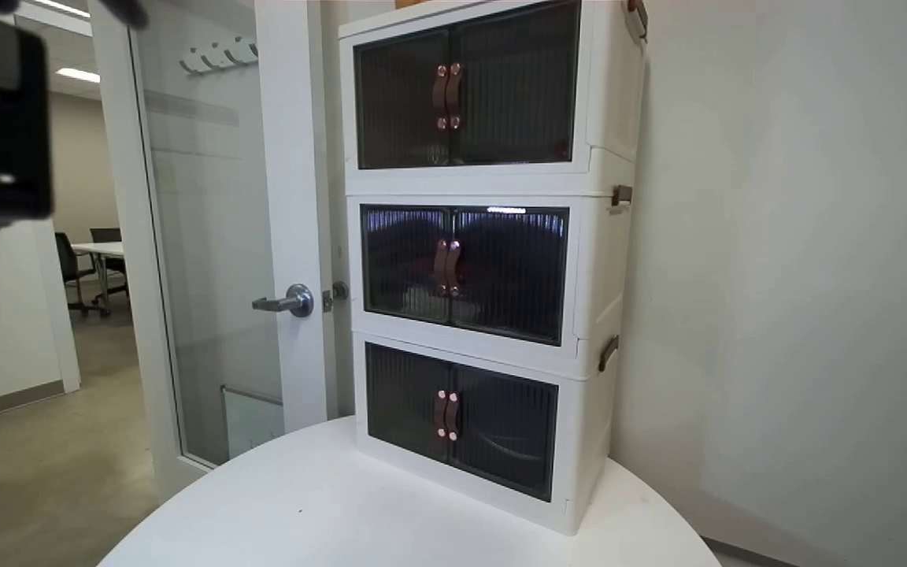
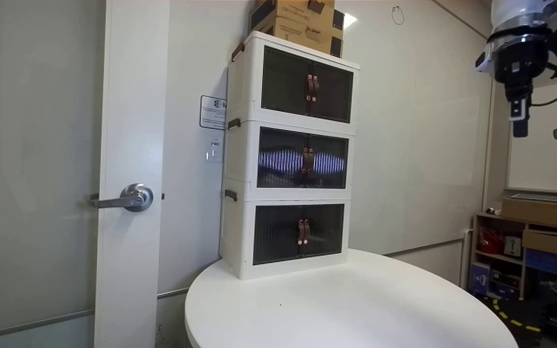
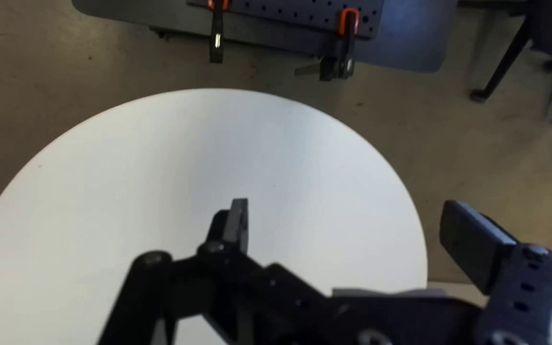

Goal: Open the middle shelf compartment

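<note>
Up on a round white table [image 2: 404, 295], three white cabinets [image 2: 302, 194] are stacked, two dark doors [image 2: 285, 82] and two brown front handles [image 2: 301, 232] apiece, so six of each. Middle compartment [image 1: 501, 272] is the one sandwiched between the others, and its doors look shut in both exterior views. Looks like two cardboard boxes [image 2: 305, 31] on top

Arm [image 2: 520, 21] hangs in from the upper right in an exterior view, gripper [image 2: 520, 121] pointing down, well right of the cabinets. Wrist view has its jaws spread wide, two fingers [image 3: 237, 223], the left one over the table and the right one past the table's right edge

Room-wise, the cabinets stand on the far, left part of the table in an exterior view, their far left corner about at the edge and a white wall [image 2: 418, 154] close behind, with more table spreading out near and right
</note>
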Robot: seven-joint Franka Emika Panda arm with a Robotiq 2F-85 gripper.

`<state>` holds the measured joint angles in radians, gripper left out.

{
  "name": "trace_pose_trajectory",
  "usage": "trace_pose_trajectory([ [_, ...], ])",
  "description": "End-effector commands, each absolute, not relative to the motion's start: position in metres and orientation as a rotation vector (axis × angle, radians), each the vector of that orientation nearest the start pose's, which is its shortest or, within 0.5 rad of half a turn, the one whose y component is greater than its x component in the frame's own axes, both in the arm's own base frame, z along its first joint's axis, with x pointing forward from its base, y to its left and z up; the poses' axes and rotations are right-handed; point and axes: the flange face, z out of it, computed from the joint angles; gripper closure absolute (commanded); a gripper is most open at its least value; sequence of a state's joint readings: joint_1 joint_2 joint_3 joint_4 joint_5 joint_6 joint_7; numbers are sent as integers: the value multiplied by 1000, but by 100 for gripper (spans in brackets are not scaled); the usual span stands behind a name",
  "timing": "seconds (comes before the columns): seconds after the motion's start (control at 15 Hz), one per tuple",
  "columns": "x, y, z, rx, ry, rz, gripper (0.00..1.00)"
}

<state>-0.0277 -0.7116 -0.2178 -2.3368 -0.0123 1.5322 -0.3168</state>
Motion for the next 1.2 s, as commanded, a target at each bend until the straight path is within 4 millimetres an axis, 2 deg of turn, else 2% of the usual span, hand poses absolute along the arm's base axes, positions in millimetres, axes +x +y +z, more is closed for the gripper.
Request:
trace_pose_trajectory([
  [0.0,334,-91,572,-3088,-26,-96,0],
  [0.27,359,-74,567,-3186,126,-363,0],
  [0.4,369,-64,558,-3230,194,-500,0],
  [0.73,396,-22,547,-3267,350,-874,0],
  [0.93,408,-19,526,-3235,493,-1076,0],
  [1.13,424,-32,499,-3166,671,-1239,0],
])
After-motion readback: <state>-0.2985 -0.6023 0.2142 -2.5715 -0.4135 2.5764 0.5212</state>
